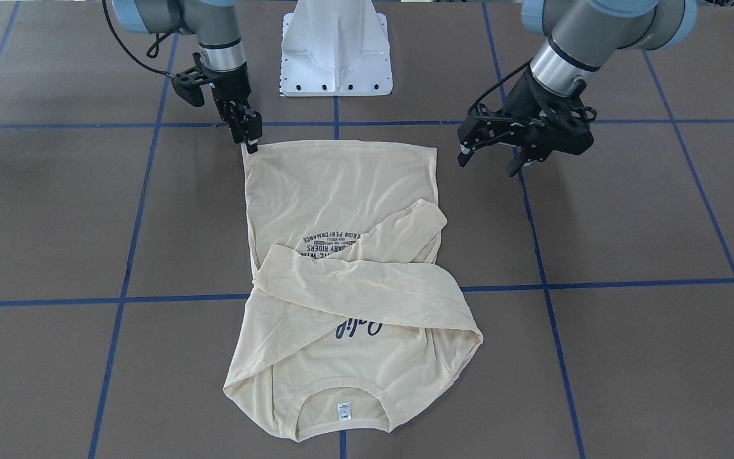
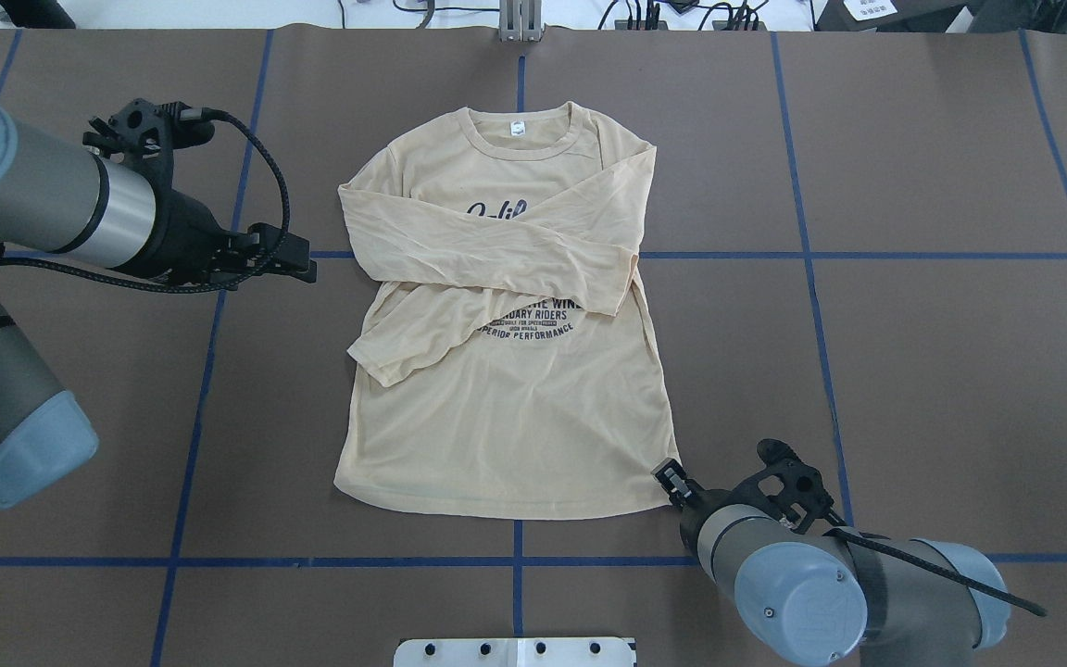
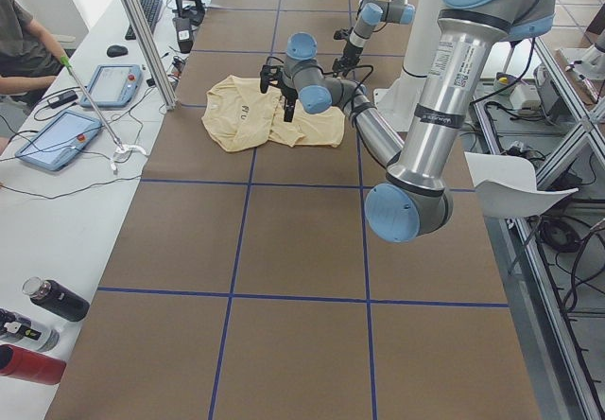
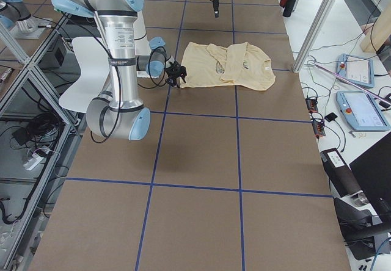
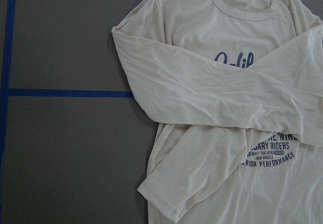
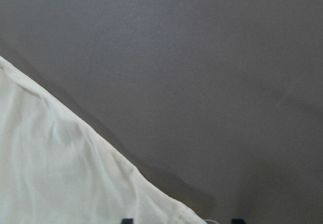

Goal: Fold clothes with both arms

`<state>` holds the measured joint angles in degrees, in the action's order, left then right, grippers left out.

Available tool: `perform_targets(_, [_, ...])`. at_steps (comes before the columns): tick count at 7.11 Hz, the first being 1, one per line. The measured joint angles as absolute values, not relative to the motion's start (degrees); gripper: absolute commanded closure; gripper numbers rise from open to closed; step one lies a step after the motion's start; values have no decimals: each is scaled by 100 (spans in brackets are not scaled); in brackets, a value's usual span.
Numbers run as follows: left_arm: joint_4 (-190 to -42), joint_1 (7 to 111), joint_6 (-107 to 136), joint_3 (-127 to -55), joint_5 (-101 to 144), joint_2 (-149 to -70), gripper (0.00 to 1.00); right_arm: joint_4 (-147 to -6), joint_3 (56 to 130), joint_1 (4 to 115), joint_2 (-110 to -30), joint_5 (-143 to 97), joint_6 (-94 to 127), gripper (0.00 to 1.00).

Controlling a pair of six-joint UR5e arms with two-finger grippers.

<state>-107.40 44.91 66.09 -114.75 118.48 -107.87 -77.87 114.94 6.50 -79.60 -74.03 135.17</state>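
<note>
Lying flat and face up near the middle of the worktop point(image 1: 628, 210), the shirt point(image 1: 341, 185) has its hem point(image 1: 341, 144) toward the robot and its neckline point(image 1: 341, 384) toward the far side. The white label point(image 1: 343, 412) shows inside the collar. Both sleeves are folded across the chest. One sleeve point(image 1: 373, 287) lies on top, running across and hiding most of the script word. The other sleeve point(image 1: 405, 233) slants out from beneath it, overlapping one side of the round navy print point(image 1: 332, 239). The body between sleeves and hem is smooth, with light creases.

The right tool point(image 1: 251, 145) is down at the hem corner on the robot's right, its tip at the cloth's edge. The right wrist view shows two dark fingertips point(image 6: 127, 220) set apart at the lower edge, the hem corner reaching in between them.

The left tool point(image 1: 489, 160) hangs off the shirt's side on the robot's left, clear of the cloth. Its fingers are spread and hold nothing. Its wrist camera looks down on the collar, the crossed sleeves and the print.

Blue tape lines point(image 1: 596, 282) divide the brown worktop into squares, and the shirt covers one crossing. The white base point(image 1: 336, 48) stands behind the hem, between the arms. In the left side view a person point(image 3: 24, 46) sits at a side table with tablets point(image 3: 57, 141).
</note>
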Motion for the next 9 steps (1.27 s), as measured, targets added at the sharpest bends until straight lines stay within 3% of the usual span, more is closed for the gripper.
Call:
perform_targets(1, [-10740,4491,6609,-11477,11855,-10785,2,-7787,11493,650,-7964,-7402,13517,98])
perform_targets(6, [-10738,4490,6654,-11479,11858,-10785,2,-7787,11611,670,-8037,-7429,13497,100])
perform_targets(9, [-10772,4437,7733,-11613,11786,-10800,1,-7795,12052,679,-8334,-7667,13461,100])
